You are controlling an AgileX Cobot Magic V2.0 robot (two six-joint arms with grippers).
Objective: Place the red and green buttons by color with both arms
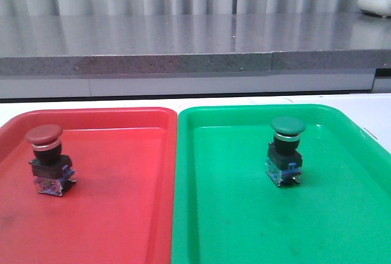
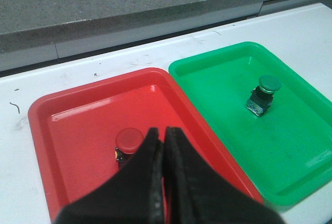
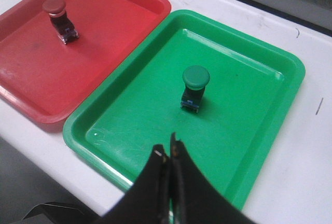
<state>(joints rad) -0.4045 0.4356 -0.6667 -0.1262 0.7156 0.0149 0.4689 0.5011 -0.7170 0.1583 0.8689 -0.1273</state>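
The red button [image 1: 46, 158] stands upright in the red tray [image 1: 116, 215]; it also shows in the left wrist view [image 2: 127, 141] and the right wrist view [image 3: 57, 16]. The green button [image 1: 286, 150] stands upright in the green tray [image 1: 244, 215]; it shows in the left wrist view [image 2: 264, 94] and the right wrist view [image 3: 194, 86] too. My left gripper [image 2: 161, 131] is shut and empty, held above the red tray beside the red button. My right gripper [image 3: 167, 149] is shut and empty, above the green tray's near part, apart from the green button. Neither gripper shows in the front view.
The two trays lie side by side on a white table [image 3: 306, 182]. A grey stone ledge [image 1: 183, 44] runs along the back. The table's front edge [image 3: 31, 156] drops off close to the trays.
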